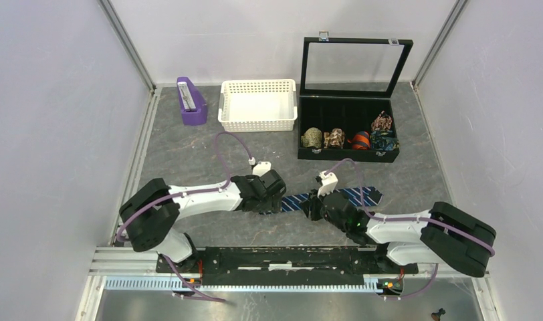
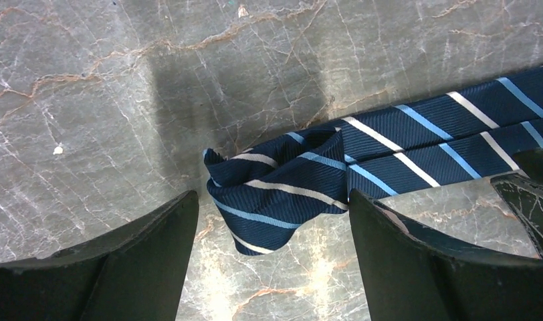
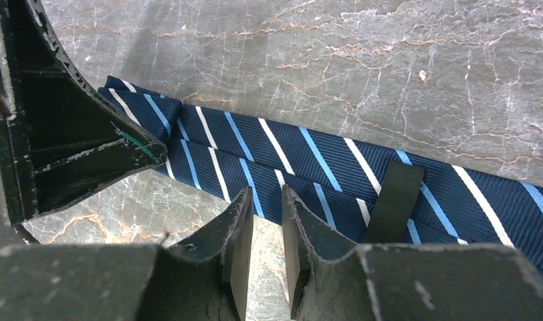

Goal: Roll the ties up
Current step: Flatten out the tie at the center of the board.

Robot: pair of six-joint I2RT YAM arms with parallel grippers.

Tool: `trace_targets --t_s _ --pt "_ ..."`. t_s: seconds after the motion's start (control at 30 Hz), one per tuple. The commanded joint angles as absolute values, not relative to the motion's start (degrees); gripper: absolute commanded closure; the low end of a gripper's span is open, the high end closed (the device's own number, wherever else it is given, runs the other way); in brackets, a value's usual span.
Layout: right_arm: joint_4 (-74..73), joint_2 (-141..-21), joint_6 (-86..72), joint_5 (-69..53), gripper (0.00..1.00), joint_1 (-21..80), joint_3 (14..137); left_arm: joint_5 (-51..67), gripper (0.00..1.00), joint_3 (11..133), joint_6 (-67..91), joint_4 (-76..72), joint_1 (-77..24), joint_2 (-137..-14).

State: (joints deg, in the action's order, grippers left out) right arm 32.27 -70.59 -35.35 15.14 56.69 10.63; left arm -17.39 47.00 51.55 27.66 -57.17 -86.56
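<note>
Room lay open on the grey table (image 1: 188, 157) between the tie (image 1: 362, 196), stretched flat across the near middle, and the white basket (image 1: 257, 124) and black case (image 1: 347, 155) at the back. Only the left wrist view showed the tie's end crumpled into a loose fold, inside the wide-spread left gripper (image 2: 272, 224). The right gripper (image 3: 263, 200) was nearly closed, with bare table in its slit and its tips at the tie's near edge.
</note>
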Motion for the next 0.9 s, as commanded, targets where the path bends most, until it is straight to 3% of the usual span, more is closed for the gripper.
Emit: trace_targets --t_s 0.0,0.47,0.87 --pt "35.87 -71.69 -36.19 14.46 0.72 56.87 9.55 -20.49 0.12 49.31 54.29 25.40 -57.52 -88.08" --pt "36.87 -72.65 -36.49 13.92 0.73 56.86 8.53 -23.90 0.10 50.81 56.10 26.93 -57.92 -88.94" --pt "36.79 -72.86 -36.60 13.73 0.74 56.86 8.17 -22.59 0.17 49.05 57.83 26.85 -58.12 -89.84"
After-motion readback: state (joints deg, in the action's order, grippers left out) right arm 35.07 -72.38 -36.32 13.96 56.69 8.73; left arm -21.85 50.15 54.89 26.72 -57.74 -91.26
